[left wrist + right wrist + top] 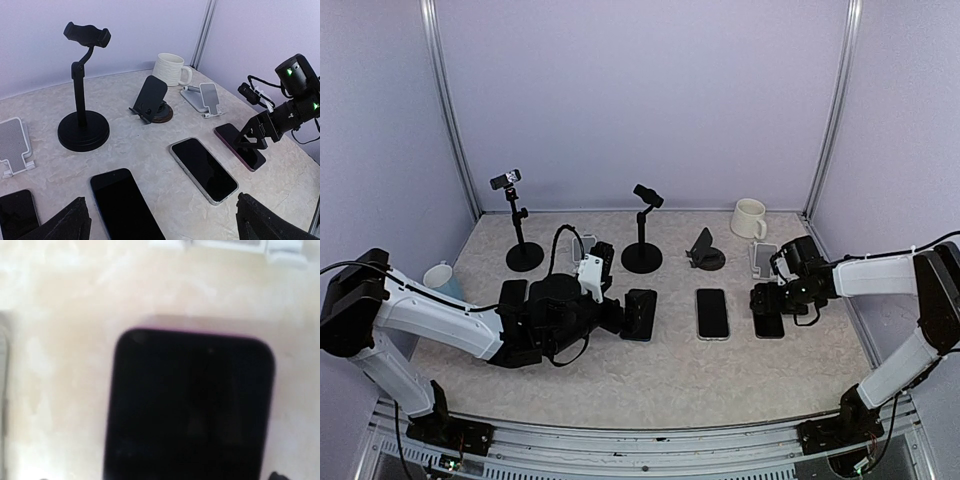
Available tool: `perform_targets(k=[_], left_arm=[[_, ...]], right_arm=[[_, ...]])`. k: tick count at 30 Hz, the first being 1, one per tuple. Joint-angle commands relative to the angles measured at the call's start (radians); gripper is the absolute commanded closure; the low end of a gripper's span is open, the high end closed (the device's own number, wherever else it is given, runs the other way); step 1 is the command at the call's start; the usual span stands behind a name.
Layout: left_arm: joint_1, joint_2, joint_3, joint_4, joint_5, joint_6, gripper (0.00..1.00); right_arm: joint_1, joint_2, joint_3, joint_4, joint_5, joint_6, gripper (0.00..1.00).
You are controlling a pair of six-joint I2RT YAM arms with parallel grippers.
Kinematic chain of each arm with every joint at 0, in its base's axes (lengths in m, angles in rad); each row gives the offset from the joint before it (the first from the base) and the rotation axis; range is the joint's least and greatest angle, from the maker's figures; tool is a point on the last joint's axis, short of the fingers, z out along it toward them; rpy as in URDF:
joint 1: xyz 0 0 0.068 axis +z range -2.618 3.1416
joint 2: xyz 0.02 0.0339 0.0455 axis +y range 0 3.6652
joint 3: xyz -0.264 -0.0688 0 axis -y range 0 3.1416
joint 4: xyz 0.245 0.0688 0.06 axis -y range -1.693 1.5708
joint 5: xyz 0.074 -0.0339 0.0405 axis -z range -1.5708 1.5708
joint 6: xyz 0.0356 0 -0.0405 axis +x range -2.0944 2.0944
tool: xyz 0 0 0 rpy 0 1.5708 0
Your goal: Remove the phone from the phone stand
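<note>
phone (190, 405) flat on table (670, 380), near stand (207, 97)

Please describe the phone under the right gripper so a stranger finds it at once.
Start at the white mug in the far right corner and come toward the arms, past the silver stand. The phone lies flat there, under the right gripper; only it has a pink-purple edge.

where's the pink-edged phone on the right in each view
Top external: dark flat phone with a pink edge, rightmost of the phones lying flat.
Left wrist: far right, mid-height.
Right wrist: fills the lower middle.
Shared landmark: small white folding stand just behind it.
</note>
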Motion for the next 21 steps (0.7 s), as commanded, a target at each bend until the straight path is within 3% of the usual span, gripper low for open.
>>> perform_targets(k=[1, 12, 21], left_arm=[[0.013, -0.015, 0.032, -0.043, -0.002, -0.004, 0.01], [0.076, -0.117, 0.046, -0.179, 0.004, -0.008, 0.01], [0.23, -0.28, 0.104, -0.442, 0.05, -0.01, 0.01]], right_arm=[[0.011, -0.049, 0.036, 0.022, -0.015, -0.014, 0.02], [0.011, -0.118, 0.17, 0.059, -0.073, -0.114, 0.0], [0.011, -0.102, 0.266, 0.171, -0.193, -0.143, 0.0]])
